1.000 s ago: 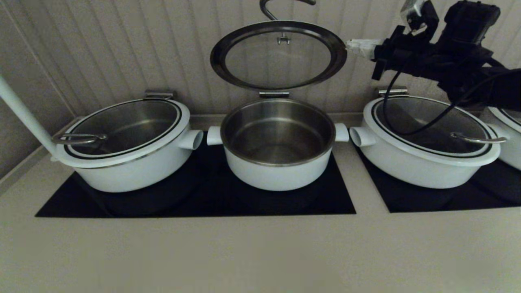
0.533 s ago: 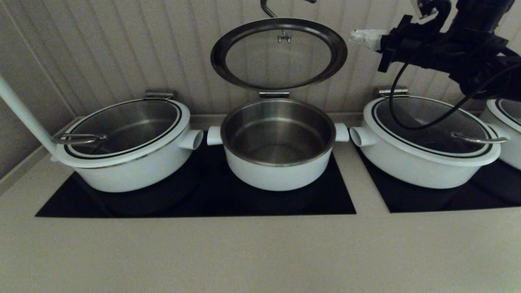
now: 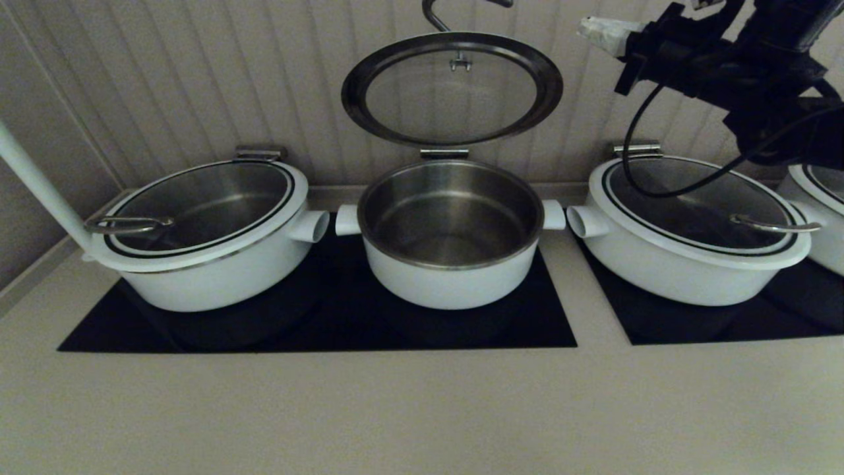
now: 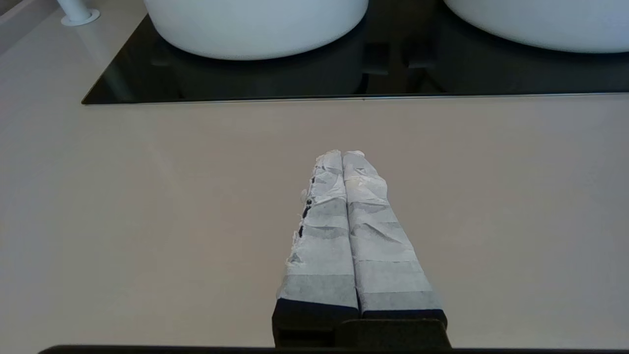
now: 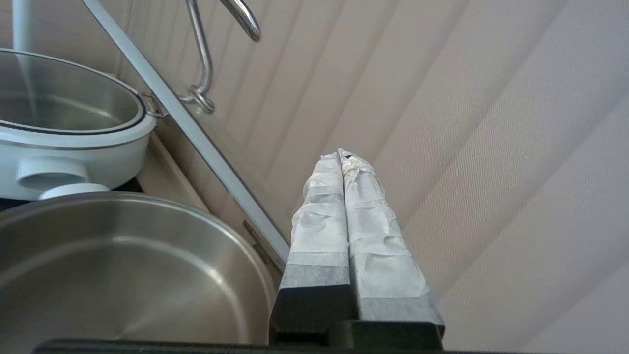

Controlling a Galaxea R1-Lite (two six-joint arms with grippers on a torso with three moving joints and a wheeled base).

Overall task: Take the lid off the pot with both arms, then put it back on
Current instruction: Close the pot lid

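Lid tipped upright on hinge above open pot, steel handle toward wall. Right gripper raised beside lid's right edge, apart from it, fingers pressed together on nothing. Left gripper low over counter, fingers clenched, empty. 2 lidded pots flanking.

Looks like a catering/buffet kitchen setup. Row of matching white pots w/ hinged glass lids sits on black induction panels set flush into a beige counter. Ribbed pale wall panelling at the far side.
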